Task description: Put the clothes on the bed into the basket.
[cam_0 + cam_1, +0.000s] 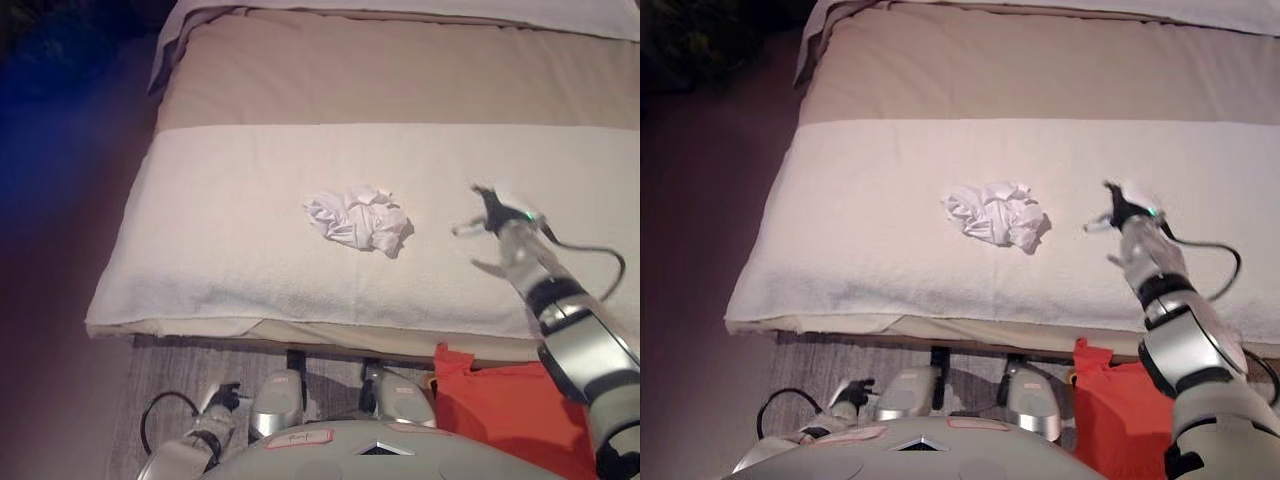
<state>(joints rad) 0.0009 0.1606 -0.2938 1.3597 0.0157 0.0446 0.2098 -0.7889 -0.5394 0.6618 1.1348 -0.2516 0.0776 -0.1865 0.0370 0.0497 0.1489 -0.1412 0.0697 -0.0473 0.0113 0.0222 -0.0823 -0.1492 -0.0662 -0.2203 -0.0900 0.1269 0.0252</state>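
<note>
The right hand's [490,225] fingers [462,229] are spread and loose, white tips splayed toward the left, holding nothing. The hand hovers over the white blanket [230,230], to the right of the cloth [358,220] and apart from it. The left hand [222,400] hangs low by the floor at the bottom left; its fingers are spread.

One cloth is in sight: a white crumpled garment, bunched in a ball near the middle of the blanket. One basket [1120,415], orange-red, stands on the floor at the foot of the bed [400,70], under the right arm, only partly in view.

The bed has a beige cover above the white blanket, with a pale pillow or sheet edge at the top. The floor [150,370] by the bed is greyish; the room to the left is dark.
</note>
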